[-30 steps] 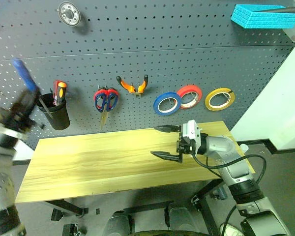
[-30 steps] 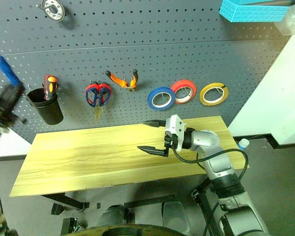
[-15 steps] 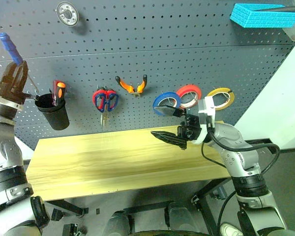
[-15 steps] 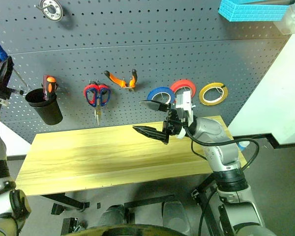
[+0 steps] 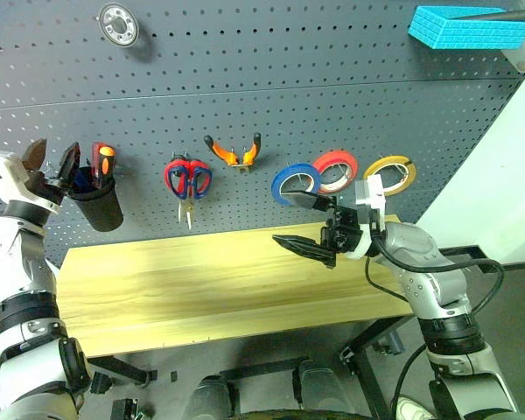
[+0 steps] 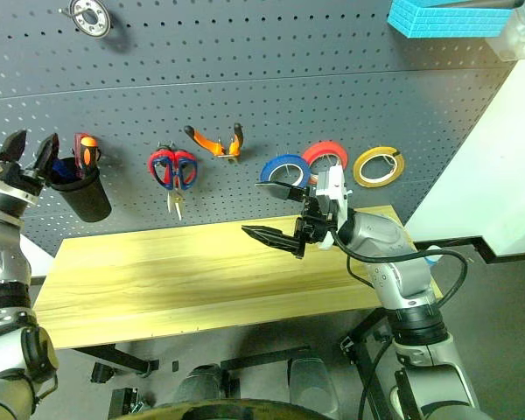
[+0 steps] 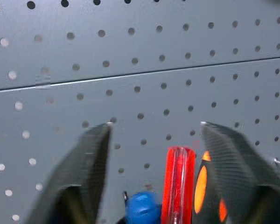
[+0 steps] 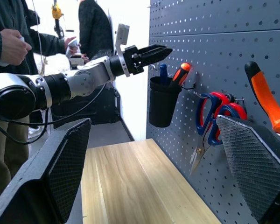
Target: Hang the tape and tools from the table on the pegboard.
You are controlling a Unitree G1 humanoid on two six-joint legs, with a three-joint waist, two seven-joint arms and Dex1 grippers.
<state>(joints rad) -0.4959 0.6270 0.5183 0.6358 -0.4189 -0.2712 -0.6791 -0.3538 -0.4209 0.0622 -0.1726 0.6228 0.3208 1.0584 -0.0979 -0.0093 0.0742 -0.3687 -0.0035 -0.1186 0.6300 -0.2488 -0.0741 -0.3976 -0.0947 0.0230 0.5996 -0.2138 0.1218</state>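
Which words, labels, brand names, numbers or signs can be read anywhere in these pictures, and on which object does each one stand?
None: no readable text in any view.
Pegboard: plain holes, no label.
Yellow tape roll, blue tape roll and red tape roll: no print visible.
Black cup and tool handles: no markings legible.
Table: bare wood grain.

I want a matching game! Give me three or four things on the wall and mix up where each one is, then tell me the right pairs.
Things:
1. blue-handled screwdriver
2. pliers
3. yellow tape
4. red-handled scissors

Places:
A. hanging on the pegboard, between the scissors and the blue tape
B. rightmost of the three rolls
C. standing in the black cup beside the red-and-orange screwdriver
D. hanging between the cup and the pliers

Pairs: 1-C, 2-A, 3-B, 4-D
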